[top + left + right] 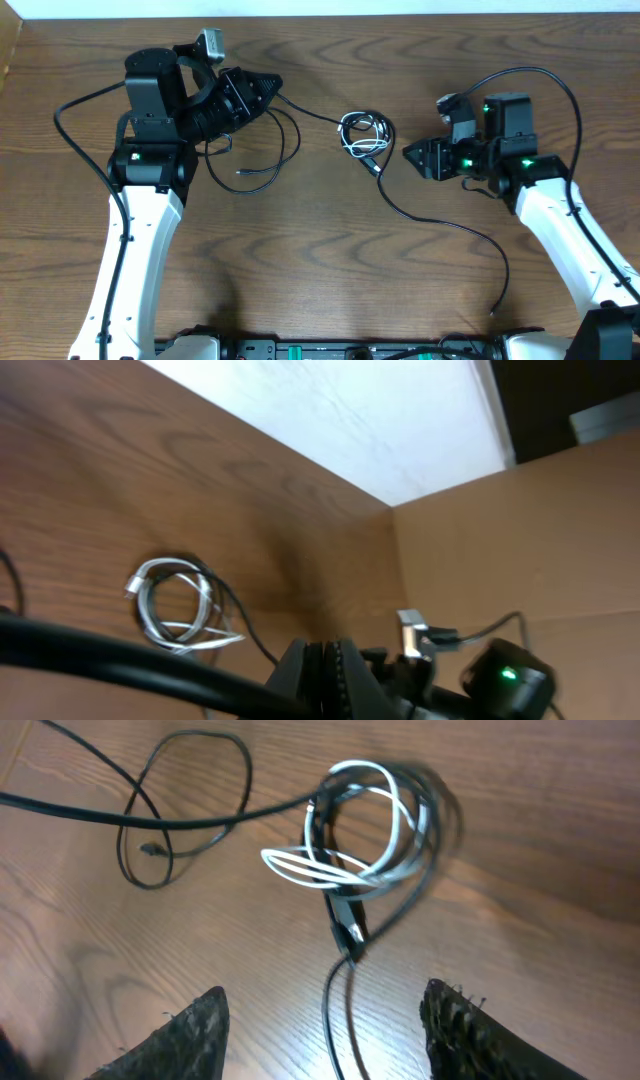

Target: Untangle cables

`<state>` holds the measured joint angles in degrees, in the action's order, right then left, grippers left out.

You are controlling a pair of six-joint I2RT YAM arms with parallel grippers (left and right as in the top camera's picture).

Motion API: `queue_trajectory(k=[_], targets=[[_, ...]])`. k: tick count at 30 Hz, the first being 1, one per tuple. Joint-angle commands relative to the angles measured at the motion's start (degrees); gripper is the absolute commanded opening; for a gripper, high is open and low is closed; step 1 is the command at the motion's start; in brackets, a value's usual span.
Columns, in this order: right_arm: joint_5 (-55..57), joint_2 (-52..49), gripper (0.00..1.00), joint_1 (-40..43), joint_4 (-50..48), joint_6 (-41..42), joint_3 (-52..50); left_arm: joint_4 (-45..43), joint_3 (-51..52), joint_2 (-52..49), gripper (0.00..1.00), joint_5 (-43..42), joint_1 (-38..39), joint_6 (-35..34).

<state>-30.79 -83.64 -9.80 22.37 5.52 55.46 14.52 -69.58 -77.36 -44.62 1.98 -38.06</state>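
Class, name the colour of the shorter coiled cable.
The shorter cable is white; right wrist view shows it best.

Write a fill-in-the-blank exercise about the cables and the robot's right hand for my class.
1. The coiled cable is ____ in colour.
2. The long cable threading through that coil is ____ in colour.
3. The right hand, pointed at the coil, is ____ and grips nothing.
Missing words: white; black; open.
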Motion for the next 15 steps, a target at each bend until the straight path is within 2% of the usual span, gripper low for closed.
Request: queue_trajectory(k=[1,5,6,7,10,15], targets=[[4.3,-0.8,0.59,-3.4,-2.0,0.1,0.8,-0.1,-0.9,0.3,0.07,4.9,0.0,4.9],[13.9,-3.8,0.55,-6.7,-4.8,5.2,0.8,-1.0,-0.9,0.7,0.07,3.4,0.0,4.6],[19.5,-6.0,0.47,-7.7,-5.7,9.7,0.8,-2.3,-0.9,1.2,0.07,1.4,0.0,3.9],[21.2,-7.0,0.45,-7.9,-6.3,12.0,0.8,-2.8,-0.9,1.6,0.07,1.1,0.0,3.5],[21.4,-11.2,0.41,-7.9,-10.6,15.9,0.8,-3.7,-0.9,3.6,0.07,1.1,0.0,3.4],[21.4,-15.9,0.44,-8.2,-17.4,16.0,0.8,-3.7,-0.9,5.4,0.07,1.1,0.0,3.5]])
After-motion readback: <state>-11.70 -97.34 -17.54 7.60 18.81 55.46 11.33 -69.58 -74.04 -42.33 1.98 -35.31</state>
